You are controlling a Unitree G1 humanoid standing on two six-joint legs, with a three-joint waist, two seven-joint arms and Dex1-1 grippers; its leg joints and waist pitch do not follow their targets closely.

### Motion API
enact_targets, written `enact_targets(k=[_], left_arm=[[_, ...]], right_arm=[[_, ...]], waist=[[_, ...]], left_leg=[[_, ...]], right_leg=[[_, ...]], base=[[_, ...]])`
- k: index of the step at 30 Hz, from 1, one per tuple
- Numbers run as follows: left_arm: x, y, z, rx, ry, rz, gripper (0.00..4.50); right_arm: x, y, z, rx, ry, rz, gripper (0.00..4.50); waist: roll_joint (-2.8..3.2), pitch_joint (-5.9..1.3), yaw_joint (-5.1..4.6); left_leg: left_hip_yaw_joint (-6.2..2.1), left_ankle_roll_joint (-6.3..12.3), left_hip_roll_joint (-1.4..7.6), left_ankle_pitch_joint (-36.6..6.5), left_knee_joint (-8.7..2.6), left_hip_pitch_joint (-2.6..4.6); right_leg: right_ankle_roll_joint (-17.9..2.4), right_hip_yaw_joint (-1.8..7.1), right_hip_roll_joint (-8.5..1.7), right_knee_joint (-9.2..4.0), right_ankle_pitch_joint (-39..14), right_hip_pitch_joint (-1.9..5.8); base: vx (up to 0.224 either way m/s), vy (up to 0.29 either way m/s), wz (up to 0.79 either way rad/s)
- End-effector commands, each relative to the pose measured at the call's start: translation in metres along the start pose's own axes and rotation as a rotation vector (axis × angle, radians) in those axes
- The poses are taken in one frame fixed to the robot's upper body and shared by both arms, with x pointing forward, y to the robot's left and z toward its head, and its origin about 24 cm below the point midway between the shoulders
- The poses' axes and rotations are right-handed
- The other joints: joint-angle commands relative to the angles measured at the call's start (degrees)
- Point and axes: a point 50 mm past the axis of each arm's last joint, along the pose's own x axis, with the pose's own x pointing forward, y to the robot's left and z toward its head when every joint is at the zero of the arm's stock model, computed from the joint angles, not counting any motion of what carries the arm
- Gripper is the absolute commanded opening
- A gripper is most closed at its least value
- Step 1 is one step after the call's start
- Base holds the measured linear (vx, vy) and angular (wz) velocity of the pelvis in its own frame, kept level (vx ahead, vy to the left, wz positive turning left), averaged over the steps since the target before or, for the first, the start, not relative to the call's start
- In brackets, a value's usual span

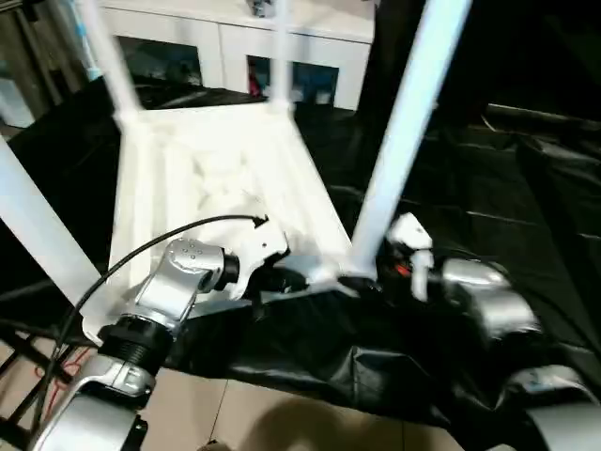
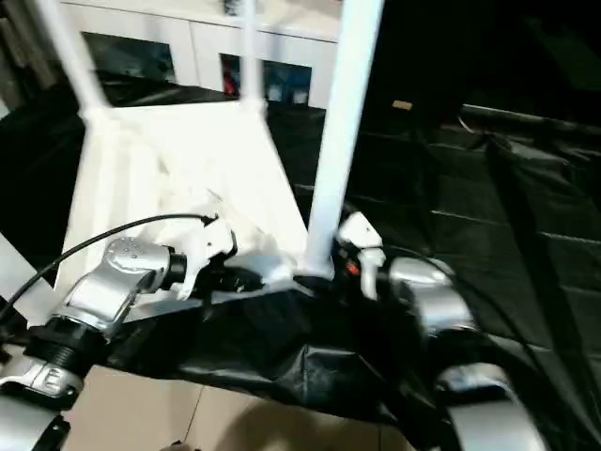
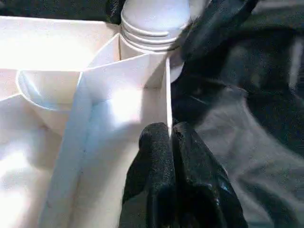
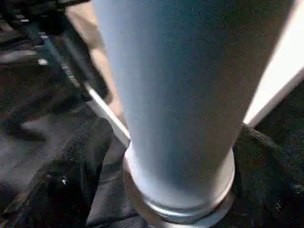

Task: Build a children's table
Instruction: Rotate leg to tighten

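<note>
Left tool (image 3: 171, 137) pinching tabletop rim (image 3: 167, 95) — right tool (image 1: 399, 258) beside leg (image 1: 404, 132)

White children's table (image 1: 211, 174) upside down on black sheet — four legs upright in corner sockets.

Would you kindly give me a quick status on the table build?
Left hand shut on the tabletop rim. Right hand beside the near-right leg. Table upside down, four legs up. No obstruction seen.
</note>
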Motion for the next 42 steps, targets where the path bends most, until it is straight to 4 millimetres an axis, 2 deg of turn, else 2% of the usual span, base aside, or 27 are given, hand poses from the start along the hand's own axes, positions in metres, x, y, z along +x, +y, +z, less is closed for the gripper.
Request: enact_targets(k=[1,3,8,14,18,20,22,23,24,25,26,28,33,34,36,38,39,42], left_arm=[[0.006,-0.003,0.001,0.011,0.016,-0.052,0.00],[0.005,-0.003,0.000,0.012,0.017,-0.069,0.00],[0.002,-0.004,-0.001,0.012,0.022,-0.087,0.00],[0.002,-0.004,-0.002,0.011,0.023,-0.088,0.00],[0.003,-0.004,-0.001,0.006,0.016,-0.068,0.00],[0.006,-0.003,0.001,-0.005,0.003,-0.028,0.00],[0.014,-0.003,0.005,-0.021,-0.017,0.028,0.00],[0.014,-0.003,0.005,-0.022,-0.018,0.030,0.00],[0.020,-0.004,0.008,-0.033,-0.033,0.051,0.00],[0.022,-0.004,0.009,-0.037,-0.036,0.063,0.00],[0.023,-0.004,0.009,-0.038,-0.037,0.067,0.00],[0.030,-0.003,0.013,-0.042,-0.047,0.103,0.00],[0.045,-0.008,0.025,-0.060,-0.092,0.121,0.00],[0.047,-0.009,0.026,-0.059,-0.095,0.117,0.00],[0.048,-0.011,0.026,-0.053,-0.092,0.112,0.00],[0.047,-0.011,0.025,-0.049,-0.086,0.109,0.00],[0.044,-0.011,0.023,-0.041,-0.081,0.101,0.00],[0.038,-0.010,0.020,-0.033,-0.080,0.089,0.00]], right_arm=[[0.011,0.014,-0.004,0.017,0.024,0.139,3.93],[0.011,0.016,-0.005,0.026,0.031,0.163,3.77],[0.014,0.020,-0.006,0.038,0.025,0.178,3.36],[0.015,0.022,-0.008,0.058,0.010,0.181,2.92],[0.015,0.023,-0.010,0.070,-0.005,0.151,2.81],[0.019,0.020,-0.011,0.084,-0.026,0.069,2.79],[0.026,0.008,-0.014,0.109,-0.041,-0.161,2.77],[0.027,0.008,-0.014,0.110,-0.042,-0.172,2.76],[0.031,0.002,-0.015,0.178,-0.063,-0.289,2.75],[0.033,0.001,-0.016,0.202,-0.071,-0.307,2.75],[0.034,0.001,-0.016,0.208,-0.073,-0.317,2.75],[0.042,0.000,-0.017,0.248,-0.066,-0.400,2.75],[0.067,0.015,-0.011,0.227,-0.098,-0.372,2.75],[0.070,0.017,-0.009,0.218,-0.104,-0.361,3.10],[0.073,0.018,-0.005,0.202,-0.116,-0.348,3.45],[0.072,0.017,-0.003,0.188,-0.122,-0.334,3.52],[0.067,0.015,-0.001,0.153,-0.111,-0.310,3.81],[0.060,0.016,-0.002,0.092,-0.067,-0.216,3.93]], waist=[[0.48,-3.19,0.02],[0.56,-3.21,0.21],[0.60,-3.32,0.28],[0.55,-3.28,0.30],[0.55,-3.30,0.41],[0.51,-3.23,0.35],[0.48,-2.94,-0.24],[0.72,-2.92,-0.33],[0.46,-2.85,-0.59],[0.47,-2.81,-1.06],[0.64,-2.82,-1.25],[0.59,-2.85,-1.94],[0.74,-2.97,-2.23],[0.73,-2.98,-2.28],[0.81,-2.94,-2.33],[0.92,-2.95,-2.34],[0.80,-3.02,-2.35],[0.81,-3.16,-2.31]], left_leg=[[-0.12,2.55,1.51,-13.55,-3.51,0.36],[-0.10,2.28,1.61,-13.47,-3.53,0.54],[-0.12,1.94,1.54,-12.25,-3.51,0.43],[-0.08,1.75,1.57,-12.91,-3.55,0.47],[-0.07,1.81,1.58,-12.61,-3.54,0.52],[-0.06,1.63,1.54,-12.95,-3.56,0.48],[-0.28,0.37,1.47,-15.62,-3.90,0.54],[-0.41,-0.30,1.43,-16.26,-3.96,0.73],[-0.57,-0.74,1.23,-17.44,-4.04,0.67],[-0.74,-1.07,1.22,-17.73,-4.20,0.47],[-0.81,-1.17,1.20,-18.01,-4.21,0.49],[-0.71,-0.95,1.17,-18.16,-4.15,0.49],[-0.62,-0.18,1.13,-18.23,-4.00,0.51],[-0.64,-0.05,1.15,-18.04,-4.04,0.40],[-0.64,0.05,1.16,-18.27,-4.10,0.42],[-0.64,0.14,1.20,-18.62,-4.06,0.50],[-0.58,0.39,1.18,-17.96,-4.03,0.39],[-0.53,1.15,1.21,-16.49,-3.88,0.24]], right_leg=[[-14.00,1.96,-2.92,-3.95,-8.83,2.78],[-13.94,1.98,-3.00,-3.97,-9.14,2.65],[-13.98,1.96,-2.95,-3.75,-7.42,2.71],[-13.68,1.99,-3.04,-3.93,-8.76,2.70],[-13.72,1.99,-3.05,-3.88,-8.21,2.65],[-13.61,2.03,-3.07,-3.94,-8.84,2.61],[-12.57,2.11,-3.32,-4.45,-14.01,2.30],[-12.19,2.09,-3.45,-4.63,-16.02,2.17],[-10.82,2.04,-3.43,-5.03,-19.62,2.28],[-9.97,2.04,-3.38,-5.14,-21.40,2.28],[-9.69,2.01,-3.32,-5.20,-21.85,2.25],[-9.73,2.09,-3.08,-5.31,-20.46,2.03],[-10.46,2.10,-3.00,-5.22,-18.07,2.00],[-10.64,2.09,-2.97,-5.14,-17.44,2.07],[-10.76,2.07,-2.96,-5.17,-17.25,2.05],[-10.88,2.09,-2.99,-5.18,-17.20,2.01],[-11.12,2.14,-2.95,-5.08,-15.96,2.13],[-11.86,2.13,-2.83,-4.71,-12.44,2.42]], base=[[0.000,0.000,0.00],[0.000,0.000,0.00],[0.000,0.000,0.00],[0.000,0.000,0.00],[0.000,0.000,0.00],[0.000,0.000,0.00],[0.000,0.000,0.00],[0.000,0.000,0.00],[0.000,0.000,0.00],[0.000,0.000,0.00],[0.000,0.000,0.00],[0.000,0.000,0.00],[0.000,0.000,0.00],[0.000,0.000,0.00],[0.000,0.000,0.00],[0.000,0.000,0.00],[0.000,0.000,0.00],[0.000,0.000,0.00]])
